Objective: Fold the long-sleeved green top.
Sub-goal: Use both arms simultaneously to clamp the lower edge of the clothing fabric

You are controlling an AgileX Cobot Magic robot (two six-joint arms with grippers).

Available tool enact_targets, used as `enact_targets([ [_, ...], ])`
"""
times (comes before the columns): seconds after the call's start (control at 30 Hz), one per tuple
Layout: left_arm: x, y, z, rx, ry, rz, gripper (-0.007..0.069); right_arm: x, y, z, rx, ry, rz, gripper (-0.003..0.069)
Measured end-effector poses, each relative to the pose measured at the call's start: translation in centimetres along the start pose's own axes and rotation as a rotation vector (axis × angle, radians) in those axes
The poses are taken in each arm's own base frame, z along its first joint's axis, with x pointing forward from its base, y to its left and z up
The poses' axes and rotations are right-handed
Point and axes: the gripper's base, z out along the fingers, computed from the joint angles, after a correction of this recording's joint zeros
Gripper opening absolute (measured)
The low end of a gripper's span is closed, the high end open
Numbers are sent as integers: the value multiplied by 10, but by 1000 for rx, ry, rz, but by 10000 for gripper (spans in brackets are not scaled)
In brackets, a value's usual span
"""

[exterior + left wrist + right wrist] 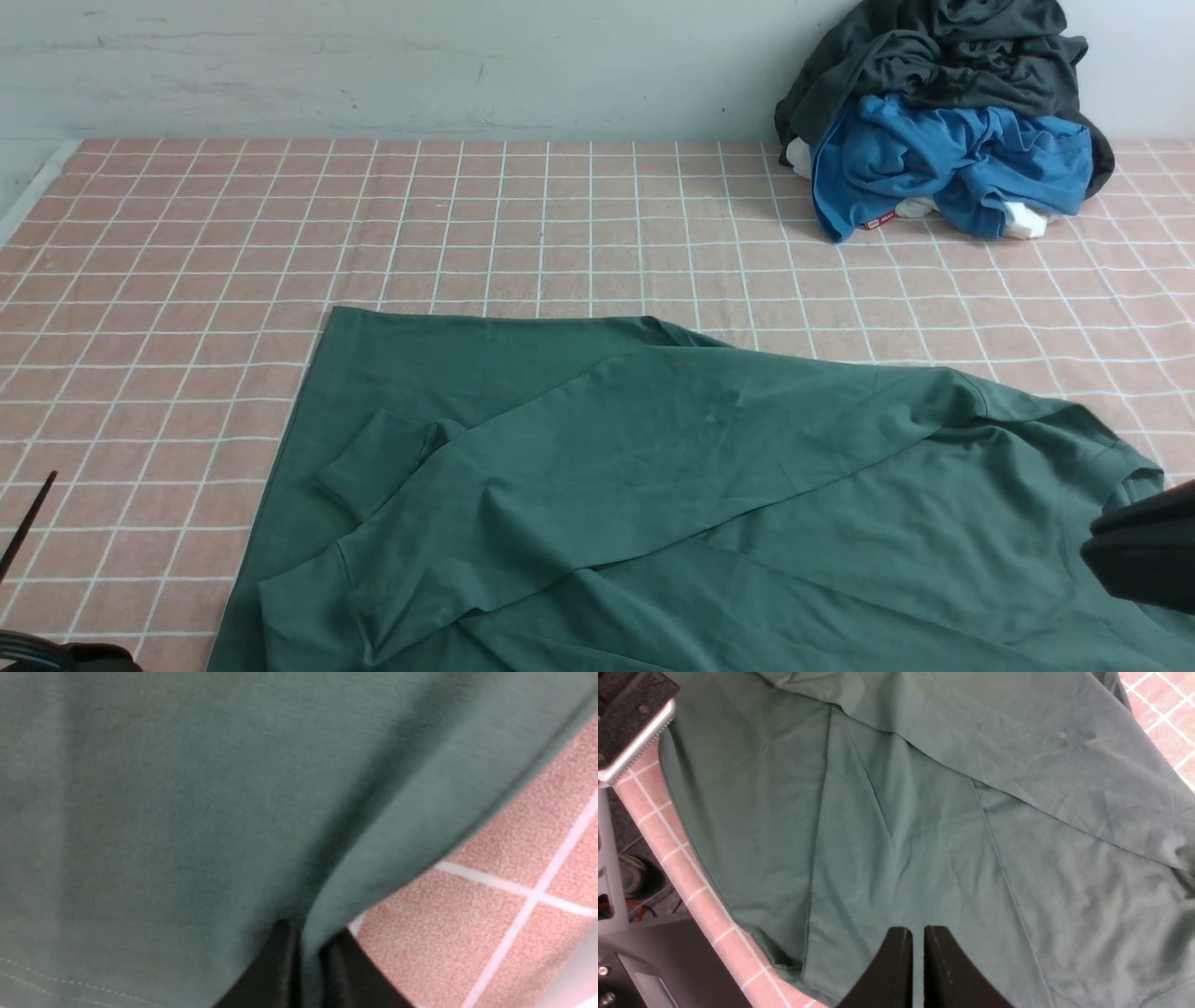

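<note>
My left gripper (pixel 310 940) pinches a fold at the edge of the top (pixel 653 485). My right gripper (pixel 918 933) hangs over the top with jaws nearly together and holds nothing. The top lies spread on the near half of the checked table (pixel 523 215), one sleeve crossed over the body. At the far right is a clothes pile (pixel 943 121). The red tag (pixel 878 221) on its blue piece is too small for me to read.

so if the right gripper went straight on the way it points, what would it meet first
Most likely the green top: the right gripper points at its spread fabric, with nothing visible between them. Depth is unclear.
</note>
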Motion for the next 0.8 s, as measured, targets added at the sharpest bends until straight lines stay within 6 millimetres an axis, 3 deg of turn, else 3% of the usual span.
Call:
enact_targets([
  [0.17, -1, 6, -9, -17, 64, 31, 6, 3, -1, 4, 7, 20, -66, 80],
  [0.27, -3, 11, -18, -30, 98, 41, 6, 16, -1, 20, -12, 84, -114, 154],
  [0.47, -4, 12, -25, -15, 133, 30, 6, 63, 0, 67, -67, 271, -241, 435],
  [0.57, -4, 11, -25, 3, 129, 17, 6, 83, -3, 85, -55, 313, -334, 518],
  [0.8, -5, 8, -25, 30, 118, -4, 6, 131, -8, 120, -11, 390, -539, 565],
])
